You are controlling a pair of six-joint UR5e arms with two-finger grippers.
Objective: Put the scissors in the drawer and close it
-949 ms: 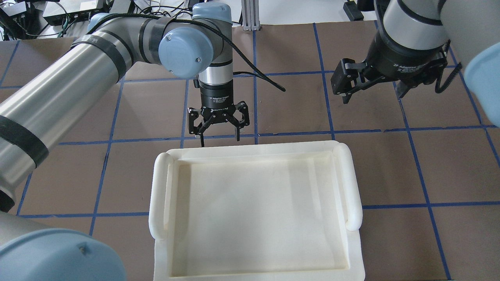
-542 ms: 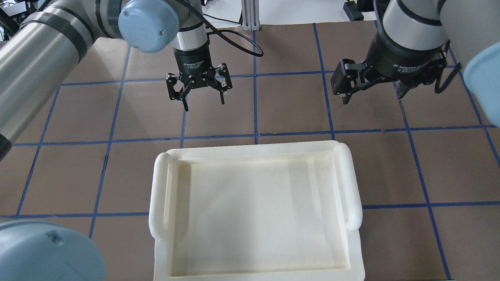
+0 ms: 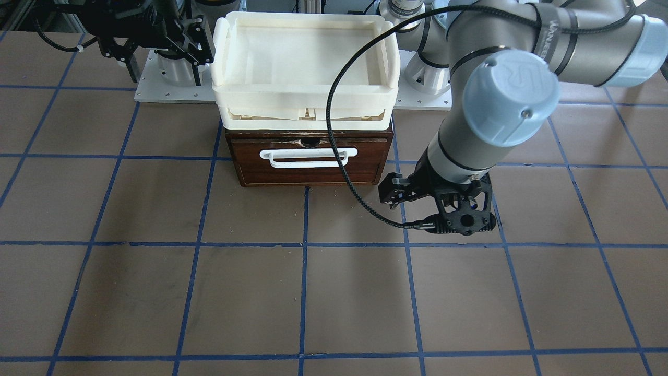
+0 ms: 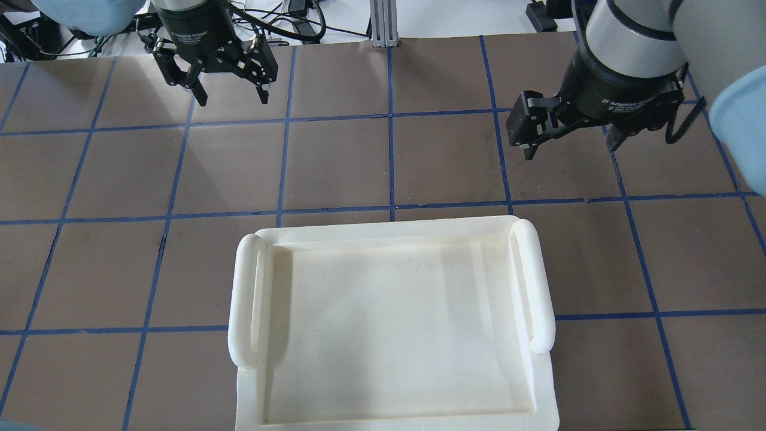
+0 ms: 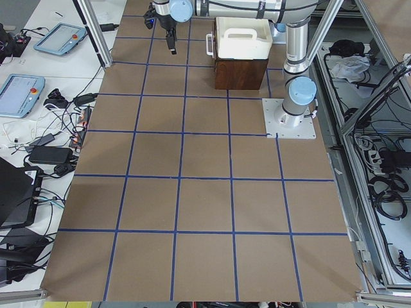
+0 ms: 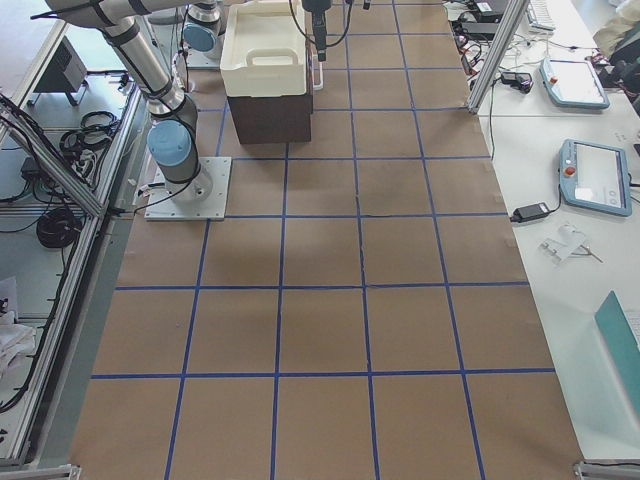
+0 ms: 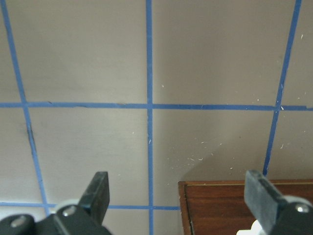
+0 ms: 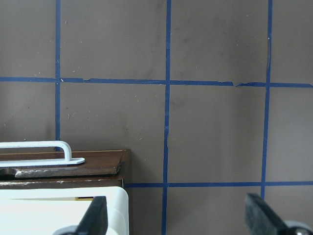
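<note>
Where the front camera faces the robot, we see the drawer [image 3: 308,176] shut under the cream tray [image 3: 308,99], with a black cable [image 3: 327,112] crossing its front. From overhead the tray hides it; beyond, left gripper [image 4: 232,99] and right gripper [image 4: 571,146] hang spread wide.

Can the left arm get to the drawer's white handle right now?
Probably yes. The left gripper hangs open off to one side of the drawer front, and the white handle has nothing standing in front of it.
</note>
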